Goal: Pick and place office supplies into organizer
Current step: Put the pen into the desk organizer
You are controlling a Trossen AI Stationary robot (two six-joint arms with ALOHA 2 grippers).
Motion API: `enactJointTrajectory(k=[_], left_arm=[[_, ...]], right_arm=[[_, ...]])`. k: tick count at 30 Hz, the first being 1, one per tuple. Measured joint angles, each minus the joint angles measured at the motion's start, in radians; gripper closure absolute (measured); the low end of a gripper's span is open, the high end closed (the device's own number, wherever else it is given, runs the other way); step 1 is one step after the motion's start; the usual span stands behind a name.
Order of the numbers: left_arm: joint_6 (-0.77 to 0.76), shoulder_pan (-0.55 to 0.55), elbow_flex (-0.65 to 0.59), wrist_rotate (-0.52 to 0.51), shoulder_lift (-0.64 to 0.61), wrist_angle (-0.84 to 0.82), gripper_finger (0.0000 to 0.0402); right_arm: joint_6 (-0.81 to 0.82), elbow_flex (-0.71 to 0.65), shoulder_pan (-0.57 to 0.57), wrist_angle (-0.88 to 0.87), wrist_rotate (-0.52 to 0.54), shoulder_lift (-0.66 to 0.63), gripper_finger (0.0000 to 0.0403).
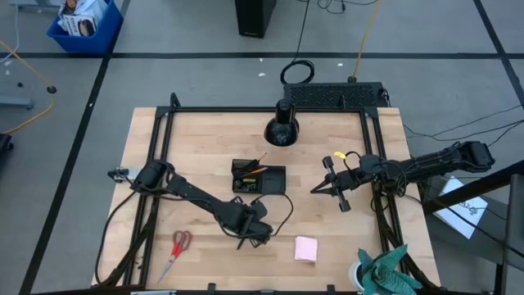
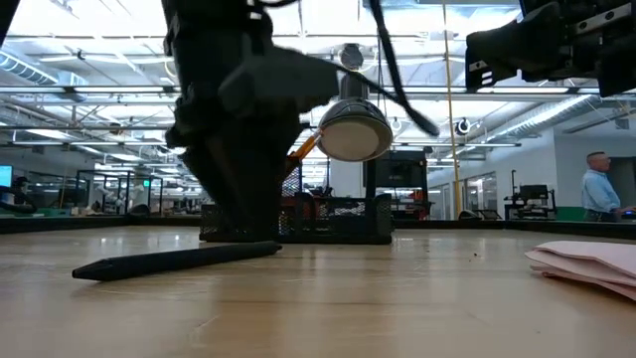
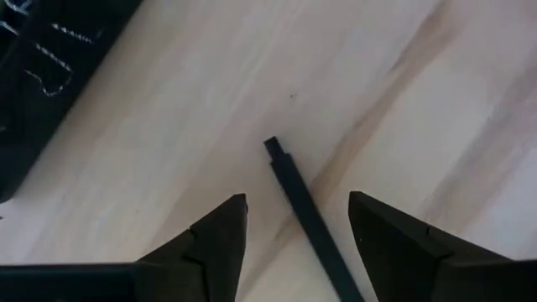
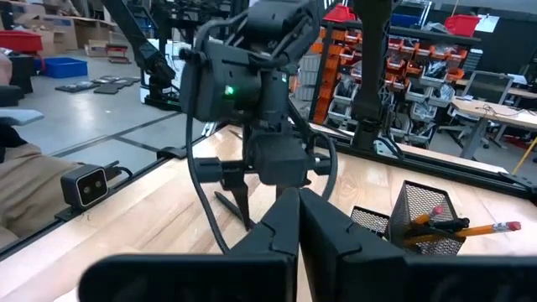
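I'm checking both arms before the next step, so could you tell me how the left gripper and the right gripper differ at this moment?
The left gripper is open, its fingers straddling a thin black pen lying on the table; the right gripper is shut and holds nothing. The left one is low at the wood, in front of the organizer; the right one waits raised, to that organizer's right. Both have dark, pointed fingers.

Past my right end effector (image 4: 298,220), its fingers pressed together, I see the left arm's end effector (image 4: 237,204) down at the wooden tabletop (image 4: 159,214) beside the black mesh organizer (image 4: 424,220) holding orange pencils (image 4: 470,228).
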Motion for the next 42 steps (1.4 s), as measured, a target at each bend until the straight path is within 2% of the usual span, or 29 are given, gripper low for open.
enactJointTrajectory(k=[8, 15, 18, 27, 29, 36, 42], left_arm=[[0.004, 0.005, -0.113, 0.007, -0.008, 0.155, 0.0187], [0.02, -0.006, -0.188, 0.008, -0.01, 0.213, 0.0194], [0.053, -0.018, -0.194, 0.005, -0.01, 0.24, 0.0223], [0.132, -0.024, -0.196, 0.024, -0.007, 0.292, 0.0368], [0.16, -0.024, -0.197, 0.025, -0.007, 0.301, 0.0387], [0.27, -0.027, -0.168, 0.017, -0.004, 0.334, 0.0364], [0.436, -0.031, -0.097, -0.081, -0.039, 0.333, 0.0381]], right_arm=[[0.0, 0.0, 0.0, 0.0, 0.001, 0.0, 0.0403], [0.016, 0.001, 0.001, 0.0, 0.0, 0.0, 0.0403], [0.022, 0.001, 0.001, -0.007, 0.0, 0.0, 0.0403], [0.023, 0.001, 0.001, -0.009, -0.001, 0.0, 0.0403], [0.023, 0.001, 0.001, -0.01, -0.001, 0.0, 0.0403], [0.023, 0.001, 0.001, -0.011, -0.002, 0.0, 0.0403], [0.023, 0.001, 0.001, -0.013, -0.002, 0.0, 0.0403]])
